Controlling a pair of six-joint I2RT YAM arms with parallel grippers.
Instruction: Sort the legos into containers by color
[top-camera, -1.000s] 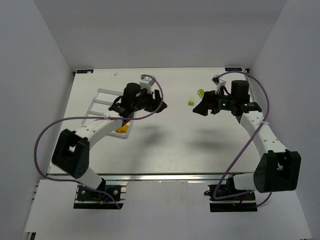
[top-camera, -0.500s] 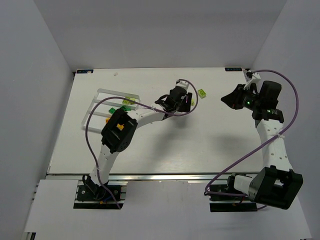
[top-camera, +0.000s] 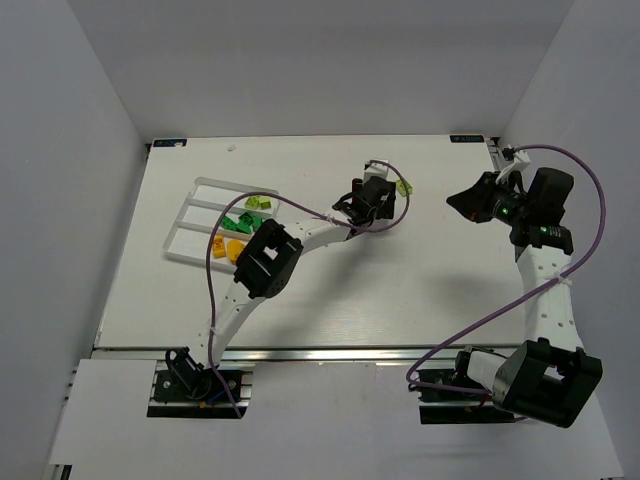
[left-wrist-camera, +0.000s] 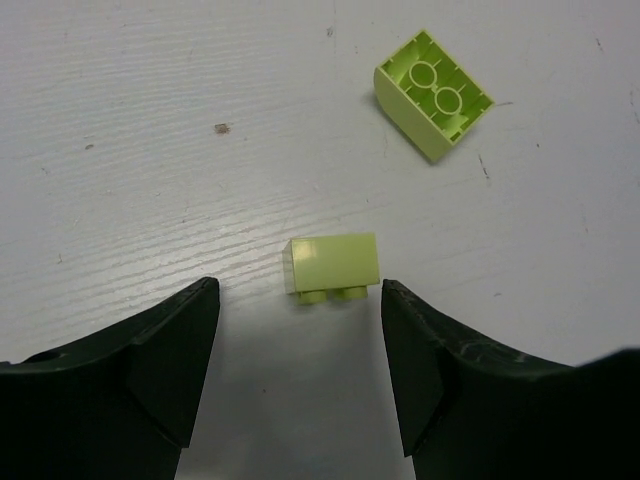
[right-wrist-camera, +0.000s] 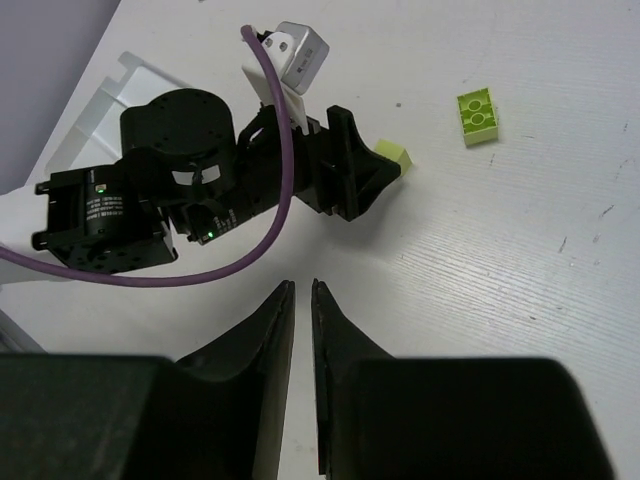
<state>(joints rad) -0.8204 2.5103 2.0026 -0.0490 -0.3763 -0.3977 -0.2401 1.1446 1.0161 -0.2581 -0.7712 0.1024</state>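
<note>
Two pale lime legos lie on the white table right of centre. In the left wrist view the smaller lime brick (left-wrist-camera: 335, 265) rests on its side just ahead of my open left gripper (left-wrist-camera: 298, 300), and it touches neither finger. The larger lime brick (left-wrist-camera: 435, 95) lies beyond it, hollow side up; the top view shows this larger brick (top-camera: 404, 186) just past the left gripper (top-camera: 388, 206). My right gripper (top-camera: 455, 200) hovers to the right, shut and empty in its wrist view (right-wrist-camera: 303, 285). The divided clear tray (top-camera: 185, 225) at the left holds lime (top-camera: 257, 203), dark green (top-camera: 240, 220) and orange legos (top-camera: 232, 250).
The left arm stretches diagonally from its base across the table's middle, with a purple cable looping along it. The right arm stands along the right edge. White walls close in the table at the back and on both sides.
The left arm has swung from over the tray across to the lime bricks. The right arm has pulled back to the right, and its jaws have gone from open to shut.
</note>
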